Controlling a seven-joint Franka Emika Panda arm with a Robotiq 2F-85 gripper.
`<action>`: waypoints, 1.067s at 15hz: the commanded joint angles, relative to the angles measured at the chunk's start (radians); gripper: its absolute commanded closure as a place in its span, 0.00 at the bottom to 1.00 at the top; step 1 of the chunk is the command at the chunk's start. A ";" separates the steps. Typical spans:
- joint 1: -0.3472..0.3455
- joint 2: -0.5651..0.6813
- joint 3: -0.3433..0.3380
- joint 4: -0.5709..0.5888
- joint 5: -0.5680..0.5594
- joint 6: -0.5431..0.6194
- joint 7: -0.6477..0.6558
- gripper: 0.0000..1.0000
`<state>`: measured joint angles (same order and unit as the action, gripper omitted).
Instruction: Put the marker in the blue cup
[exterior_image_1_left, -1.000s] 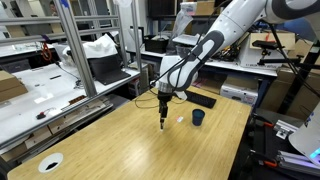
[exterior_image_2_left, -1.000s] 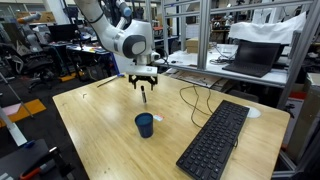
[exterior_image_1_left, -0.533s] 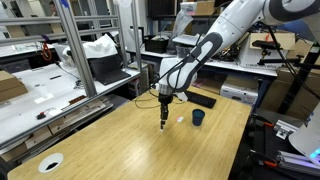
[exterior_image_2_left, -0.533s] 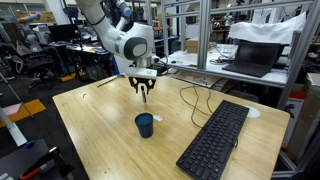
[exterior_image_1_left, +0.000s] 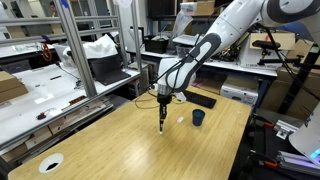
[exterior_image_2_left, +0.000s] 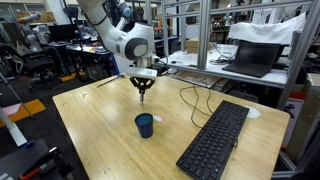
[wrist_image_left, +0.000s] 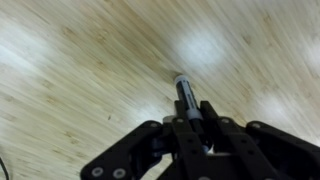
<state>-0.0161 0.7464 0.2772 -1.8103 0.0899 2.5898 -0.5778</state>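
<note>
A robotics lab: aluminium-frame racks (exterior_image_1_left: 74, 45), cluttered white workbenches (exterior_image_1_left: 40, 100), a laptop (exterior_image_2_left: 252, 57), a black keyboard (exterior_image_2_left: 214, 140).

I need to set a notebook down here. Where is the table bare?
Bare wood runs from the white disc up to the gripper, which holds the marker upright on the table. It is crowded beyond: the blue cup, the keyboard and the cable.

White glossy arm (exterior_image_2_left: 128, 42), rounded segments, dark joint seams; black end effector (wrist_image_left: 193, 115).
</note>
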 joint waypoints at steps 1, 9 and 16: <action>-0.025 -0.039 0.016 -0.010 -0.009 -0.021 0.008 0.95; 0.025 -0.343 -0.121 -0.234 -0.130 0.005 0.185 0.95; 0.028 -0.577 -0.185 -0.511 -0.188 0.004 0.343 0.95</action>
<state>-0.0059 0.2694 0.1254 -2.2154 -0.0764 2.5883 -0.2995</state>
